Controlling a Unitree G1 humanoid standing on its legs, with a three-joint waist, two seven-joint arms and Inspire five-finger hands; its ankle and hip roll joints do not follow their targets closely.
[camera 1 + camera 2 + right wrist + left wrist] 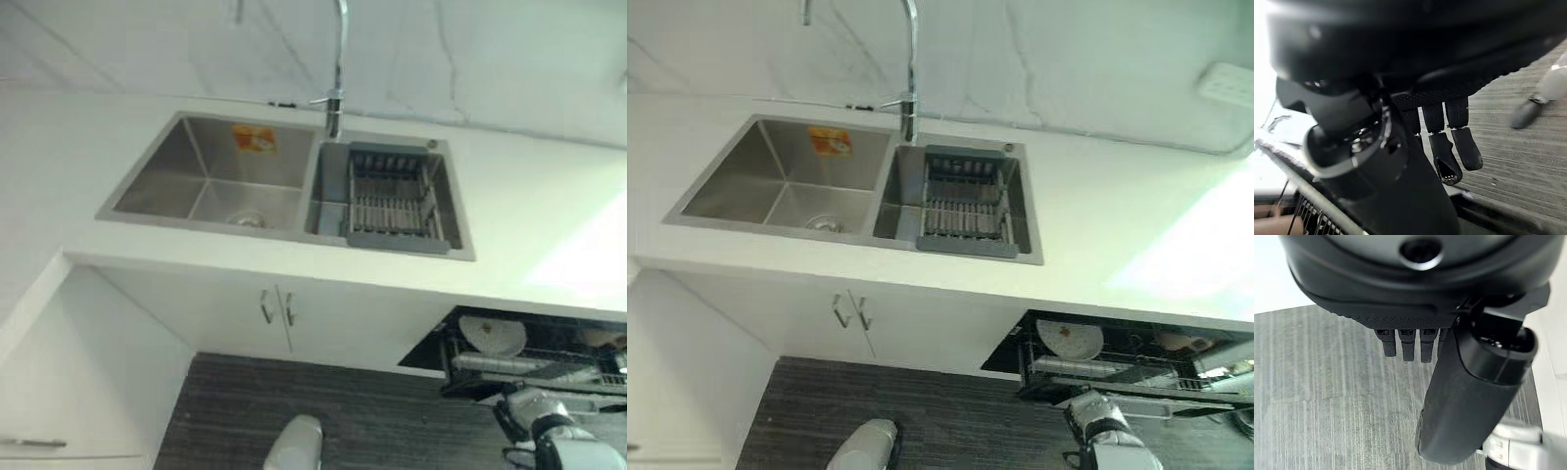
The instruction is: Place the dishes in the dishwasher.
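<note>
Left eye view: a white counter (549,196) holds a steel double sink (147,176); its left basin (220,181) has a drain at the bottom and an orange sticker (254,138) on the back wall; the tap (337,69) rises behind the divider; the right basin (328,191) carries a grey drying rack (394,201) with nothing seen in it; below, white cupboard doors (274,313) with two handles face a dark striped floor (343,411); at the lower right, under the counter, the dishwasher (1004,354) stands open with its wire rack (1117,372) pulled out; a white plate (1070,340) stands tilted near the rack's left end, and pale dishes (1185,343) sit further right, too blurred to tell apart; the left hand (1449,396) hangs over the floor in its wrist view, fingers (1408,345) straight and relaxed, thumb extended, holding nothing; the right hand (1400,166) shows in its wrist view beside the edge of the rack, fingers (1449,152) closed towards the thumb with nothing seen between them; whether it touches the rack cannot be told.
</note>
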